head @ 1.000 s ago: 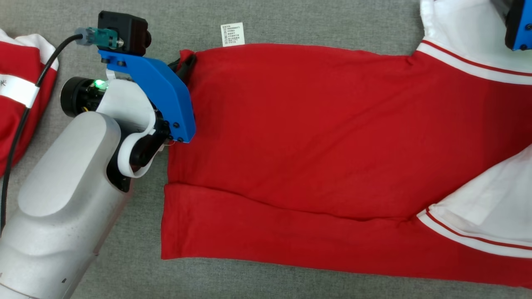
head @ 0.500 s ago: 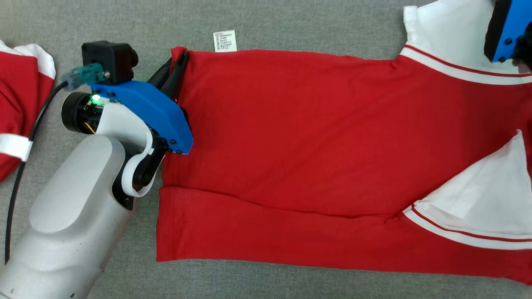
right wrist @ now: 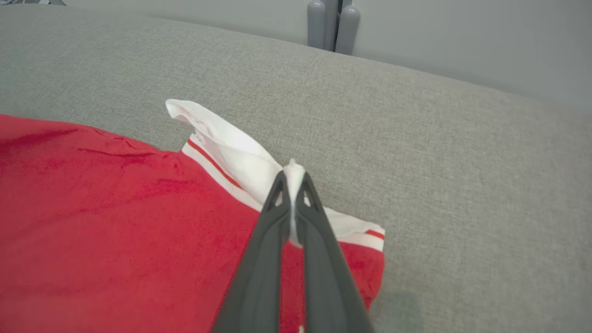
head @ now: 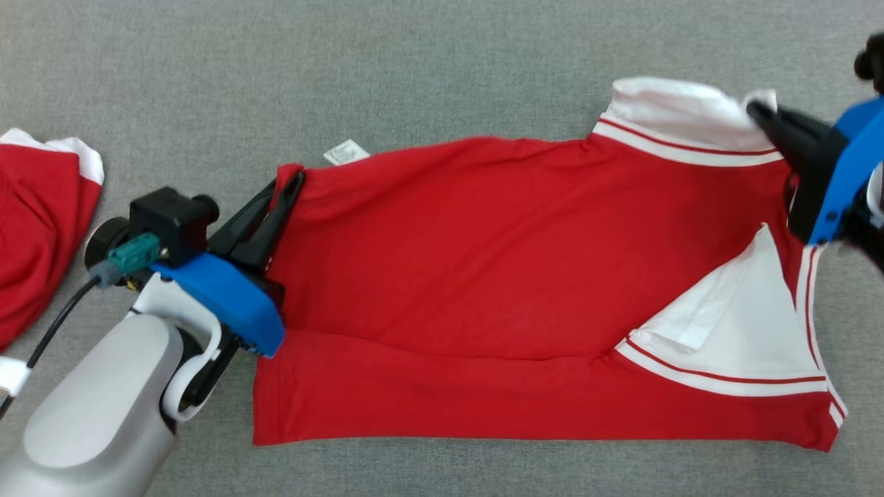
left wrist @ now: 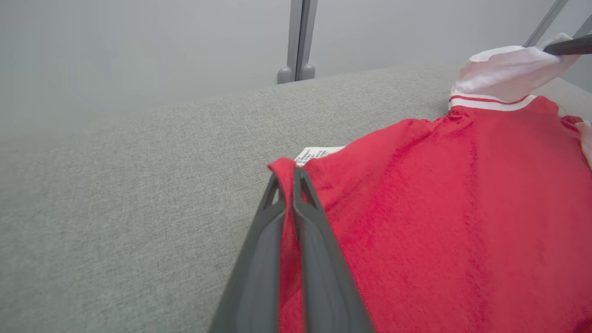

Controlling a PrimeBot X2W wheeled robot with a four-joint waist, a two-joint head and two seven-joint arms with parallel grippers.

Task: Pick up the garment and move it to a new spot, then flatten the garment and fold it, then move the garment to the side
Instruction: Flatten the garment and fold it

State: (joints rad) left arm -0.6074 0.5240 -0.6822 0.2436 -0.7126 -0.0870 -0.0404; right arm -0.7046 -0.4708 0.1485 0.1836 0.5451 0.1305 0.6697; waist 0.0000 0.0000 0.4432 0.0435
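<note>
Grey fabric surface (head: 442, 83) runs under the whole work area, with two upright posts (left wrist: 298, 41) against a pale wall at its far edge. The left forearm (head: 97, 414) enters from the near left and angles up and to the right, its blue bracket (head: 221, 300) sitting just at the garment's left edge. The left gripper (head: 286, 186) points to the far right, its fingers pressed together with the far-left corner of the red garment (head: 483, 262) pinched between them. The right gripper (right wrist: 290, 178) comes in from the right edge and points left, its fingers likewise clamped on the garment, here on the edge of the far white sleeve (head: 684, 114), which stands raised off the surface. The garment lies spread left to right across the middle between the two grippers, its near strip folded along its length and a second white sleeve panel (head: 739, 331) lying flat at the near right. A white care label (left wrist: 319, 152) protrudes at the far-left corner, just beside the left fingertips; its print is too small to read. Another red garment (head: 34, 228) lies apart at the left edge, beside a black cable (head: 55, 324).
</note>
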